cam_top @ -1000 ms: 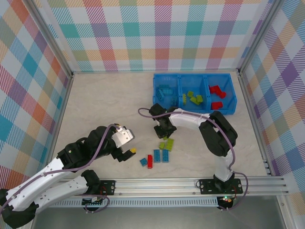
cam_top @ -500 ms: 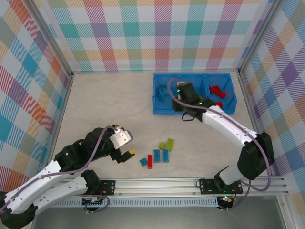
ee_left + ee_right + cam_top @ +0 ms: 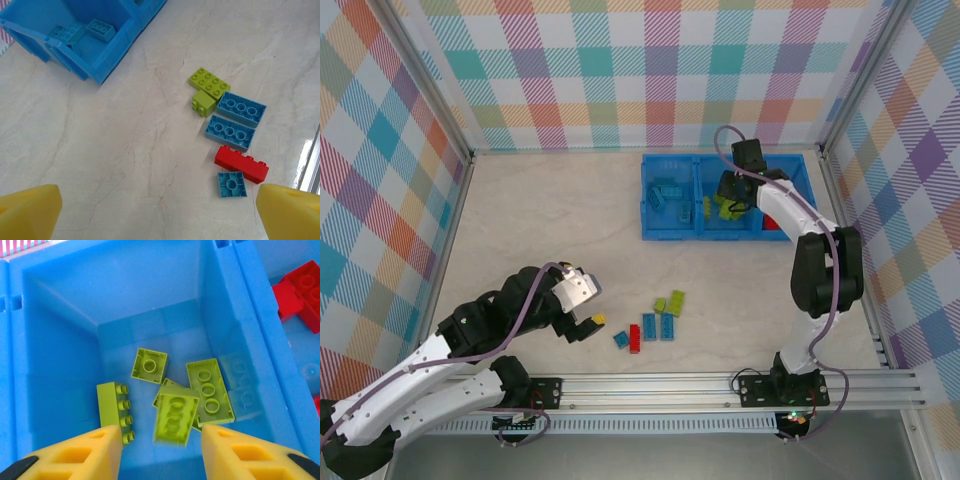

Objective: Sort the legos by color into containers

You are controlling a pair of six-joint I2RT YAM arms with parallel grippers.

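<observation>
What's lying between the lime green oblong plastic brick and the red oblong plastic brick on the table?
Two light blue oblong plastic bricks, side by side, undersides up, clearest in the left wrist view.

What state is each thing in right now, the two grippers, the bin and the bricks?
bin: upright, blue bricks left, lime middle, red right.
left gripper: open, empty.
right gripper: open, above the lime compartment.
lime brick: free between the right gripper's fingers, touched by neither.
loose bricks: six outside the bin, unsorted.
</observation>
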